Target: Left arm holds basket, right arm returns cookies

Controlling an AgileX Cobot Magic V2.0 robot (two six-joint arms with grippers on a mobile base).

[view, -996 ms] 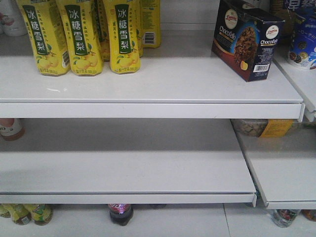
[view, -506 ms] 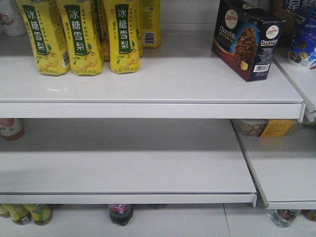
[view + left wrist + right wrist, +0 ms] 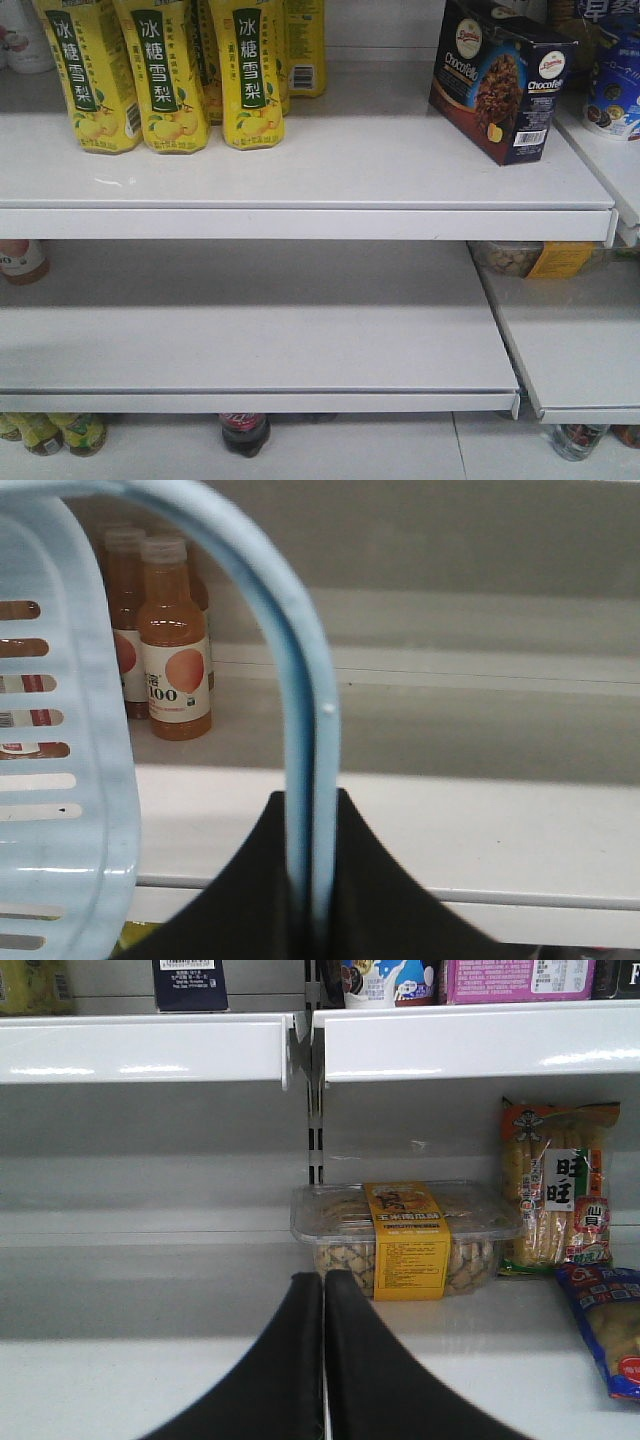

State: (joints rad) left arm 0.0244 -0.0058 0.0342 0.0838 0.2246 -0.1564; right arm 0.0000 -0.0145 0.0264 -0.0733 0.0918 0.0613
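Standing at the upper right of the front view, the cookies carton (image 3: 500, 80) rests on the top shelf (image 3: 300, 165), its upper edge cut off by the frame, well apart from the yellow drink bottles (image 3: 170, 75) at upper left. Neither arm shows there. In the left wrist view the left pincer (image 3: 305, 900) is clenched on the basket handle (image 3: 300, 710); only part of the basket (image 3: 60, 780) appears. The right pincer (image 3: 323, 1360) is clenched, holding nothing, before a clear snack tub (image 3: 405, 1240).
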